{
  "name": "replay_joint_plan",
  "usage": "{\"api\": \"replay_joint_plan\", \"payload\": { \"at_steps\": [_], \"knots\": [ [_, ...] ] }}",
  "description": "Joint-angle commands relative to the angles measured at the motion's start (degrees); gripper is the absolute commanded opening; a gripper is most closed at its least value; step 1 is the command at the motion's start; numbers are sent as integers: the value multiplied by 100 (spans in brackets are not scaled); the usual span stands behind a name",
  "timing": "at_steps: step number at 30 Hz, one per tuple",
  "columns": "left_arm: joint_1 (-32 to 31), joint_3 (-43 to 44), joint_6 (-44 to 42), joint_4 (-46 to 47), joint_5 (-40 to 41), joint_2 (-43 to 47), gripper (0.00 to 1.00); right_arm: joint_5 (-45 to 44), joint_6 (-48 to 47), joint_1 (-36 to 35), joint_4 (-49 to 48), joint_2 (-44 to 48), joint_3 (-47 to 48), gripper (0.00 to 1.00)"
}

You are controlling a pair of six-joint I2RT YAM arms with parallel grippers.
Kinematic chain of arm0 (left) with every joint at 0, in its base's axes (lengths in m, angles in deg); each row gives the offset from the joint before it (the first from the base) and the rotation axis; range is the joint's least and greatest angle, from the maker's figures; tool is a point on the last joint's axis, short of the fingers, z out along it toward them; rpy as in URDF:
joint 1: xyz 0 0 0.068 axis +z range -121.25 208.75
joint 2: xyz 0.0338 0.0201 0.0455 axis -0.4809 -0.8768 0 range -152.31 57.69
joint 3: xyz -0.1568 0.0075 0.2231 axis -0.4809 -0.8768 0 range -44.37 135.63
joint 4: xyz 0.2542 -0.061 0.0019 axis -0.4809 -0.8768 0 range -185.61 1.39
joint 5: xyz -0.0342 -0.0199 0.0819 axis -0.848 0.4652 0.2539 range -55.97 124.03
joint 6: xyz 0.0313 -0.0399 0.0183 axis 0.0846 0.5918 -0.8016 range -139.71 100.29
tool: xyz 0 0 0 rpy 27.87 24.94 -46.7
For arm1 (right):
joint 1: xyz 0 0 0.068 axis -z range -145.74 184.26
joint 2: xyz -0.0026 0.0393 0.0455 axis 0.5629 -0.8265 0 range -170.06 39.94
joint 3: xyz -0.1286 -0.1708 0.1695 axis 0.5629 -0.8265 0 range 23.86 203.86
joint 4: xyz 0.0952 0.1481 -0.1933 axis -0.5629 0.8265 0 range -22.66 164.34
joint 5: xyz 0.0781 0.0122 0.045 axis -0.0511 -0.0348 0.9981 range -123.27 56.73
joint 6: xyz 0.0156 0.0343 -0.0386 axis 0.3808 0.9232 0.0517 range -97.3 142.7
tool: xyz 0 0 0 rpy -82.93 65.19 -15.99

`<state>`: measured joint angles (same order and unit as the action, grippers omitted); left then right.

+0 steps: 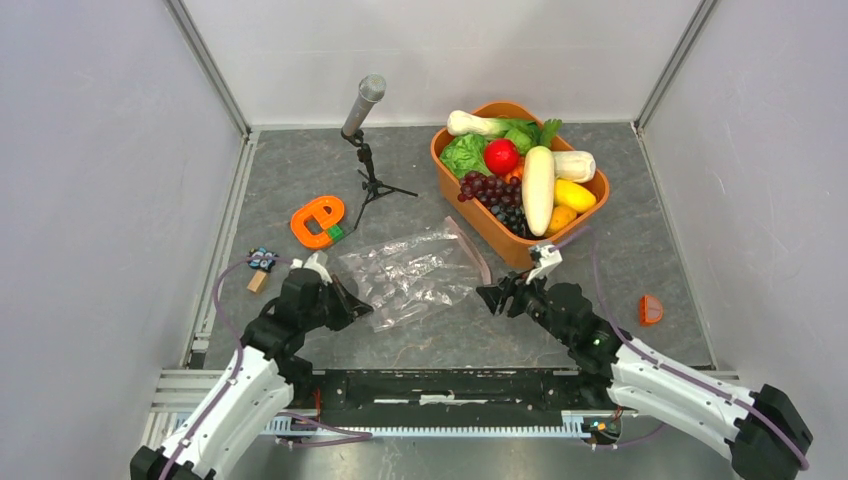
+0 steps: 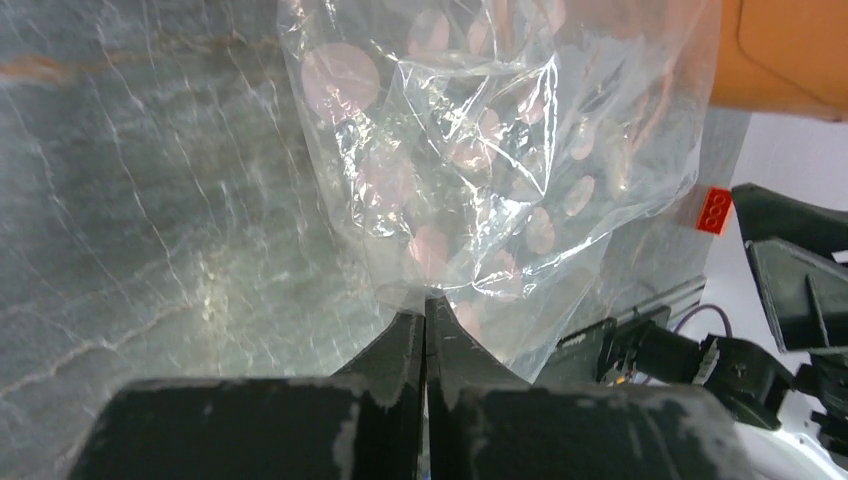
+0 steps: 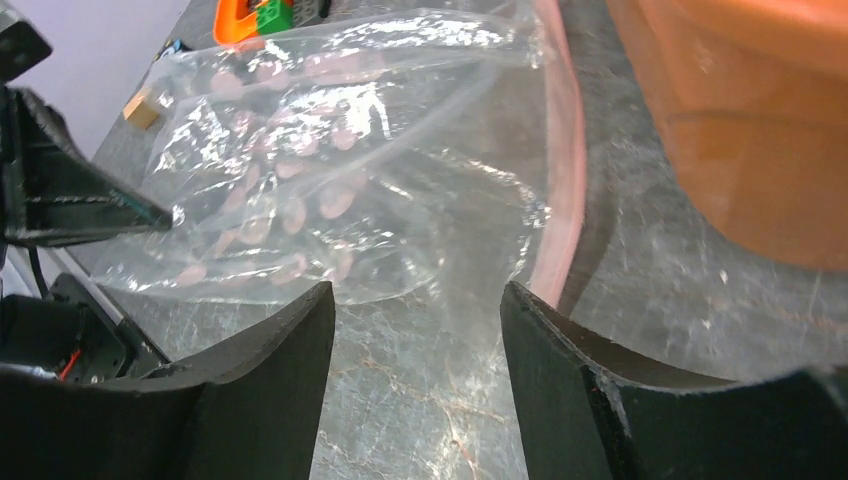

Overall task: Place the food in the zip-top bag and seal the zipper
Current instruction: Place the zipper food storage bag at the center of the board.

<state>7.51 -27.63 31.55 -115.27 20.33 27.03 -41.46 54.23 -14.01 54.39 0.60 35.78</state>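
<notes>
Your left tool (image 2: 426, 312) has its jaws pressed together on the near-left edge of the bag (image 1: 412, 272), and the film bunches right at the tips. The bag lies crumpled on the counter (image 1: 290, 165) between the two arms. The zipper (image 1: 472, 250) runs along the bag's right short edge, the side facing the tub (image 1: 478, 225). It bows slightly and lies near the tub wall, not touching it. Your right tool (image 3: 415, 300) is spread wide with nothing between its fingers. It sits low over the counter just beside the bag's right edge, at the near end of the zipper. The food (image 1: 538, 188) is heaped in the tub, with the grapes (image 1: 492, 195) on the side nearest the bag and a red piece (image 1: 501, 156) behind them. A mic (image 1: 365, 100) on a small tripod stands beyond the bag.
</notes>
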Motion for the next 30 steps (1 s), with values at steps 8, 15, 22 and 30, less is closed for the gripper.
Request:
{"api": "replay_joint_plan", "payload": {
  "at_steps": [8,15,22,30],
  "knots": [
    [-478,2300,-1212,-1699,-88,-1864,2,-1414,1738,-18,487,1420,-1070,68],
    [-517,2395,-1414,-1830,349,-2303,6,-1273,1705,101,667,806,-822,65],
    [-552,2306,-1222,-1703,960,-2253,54,-761,1730,254,-152,99,-950,64],
    [-553,2346,-934,-1836,1678,-1234,99,-365,1834,700,-555,-26,-1166,61]
  ]
}}
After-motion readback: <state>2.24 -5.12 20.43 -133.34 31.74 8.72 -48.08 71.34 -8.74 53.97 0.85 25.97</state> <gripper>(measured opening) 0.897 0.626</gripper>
